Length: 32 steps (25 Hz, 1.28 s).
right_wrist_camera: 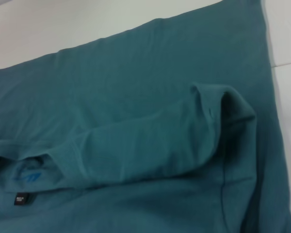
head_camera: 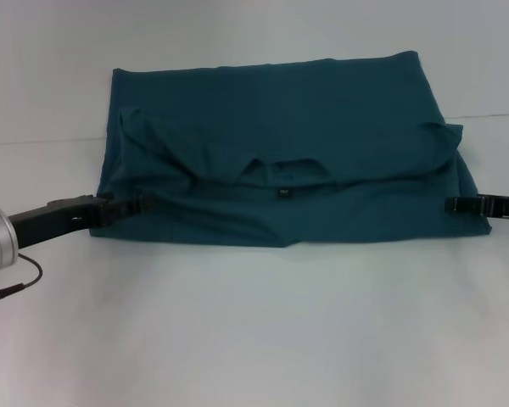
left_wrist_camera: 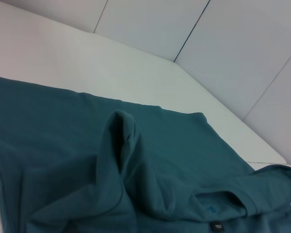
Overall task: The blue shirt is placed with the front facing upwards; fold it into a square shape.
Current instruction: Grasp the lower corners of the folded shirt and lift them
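Once both grippers, left gripper (head_camera: 123, 205) and right gripper (head_camera: 455, 204), are pinching the blue shirt (head_camera: 322, 110) edges at mid-frame, they should pull evenly.

You see the blue shirt (right_wrist_camera: 136, 97) filling nearly the whole right wrist view, lying on the white table (right_wrist_camera: 48, 29). One layer is folded over another, leaving a soft rolled edge across the cloth. A sleeve (right_wrist_camera: 228, 111) bunches into a rounded hump near the shirt's side edge. The collar (right_wrist_camera: 19, 167) opening shows a small dark label (right_wrist_camera: 20, 198) beneath blue print.
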Motion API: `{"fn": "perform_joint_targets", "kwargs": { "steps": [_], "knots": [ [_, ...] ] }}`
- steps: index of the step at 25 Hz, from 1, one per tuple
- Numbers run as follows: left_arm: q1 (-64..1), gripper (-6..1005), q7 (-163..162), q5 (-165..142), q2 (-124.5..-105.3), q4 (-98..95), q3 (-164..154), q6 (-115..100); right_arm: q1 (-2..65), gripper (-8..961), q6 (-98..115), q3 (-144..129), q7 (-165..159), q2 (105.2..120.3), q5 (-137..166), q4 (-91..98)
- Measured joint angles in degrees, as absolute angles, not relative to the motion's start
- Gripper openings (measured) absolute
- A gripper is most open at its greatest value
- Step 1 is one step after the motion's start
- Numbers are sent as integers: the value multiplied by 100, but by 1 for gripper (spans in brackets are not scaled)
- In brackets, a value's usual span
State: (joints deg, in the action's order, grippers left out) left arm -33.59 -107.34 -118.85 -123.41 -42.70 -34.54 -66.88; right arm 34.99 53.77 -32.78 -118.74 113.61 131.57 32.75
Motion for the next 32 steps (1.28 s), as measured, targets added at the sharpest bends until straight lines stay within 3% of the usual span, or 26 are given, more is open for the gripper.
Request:
{"fn": "perform_joint_targets", "kwargs": {
  "steps": [21,32],
  "knots": [
    [-3355,904,-10743,-11868,-12340,-4272,-3453,-6667,3456,17,5379,-3390,-11934,11320,13105,3260],
    [-3288,903,-10519,-11881,-12356,-3950,-3472,-6012,3064,17,6060,-3341,-11824,11212,12452,3688]
  ]
}}
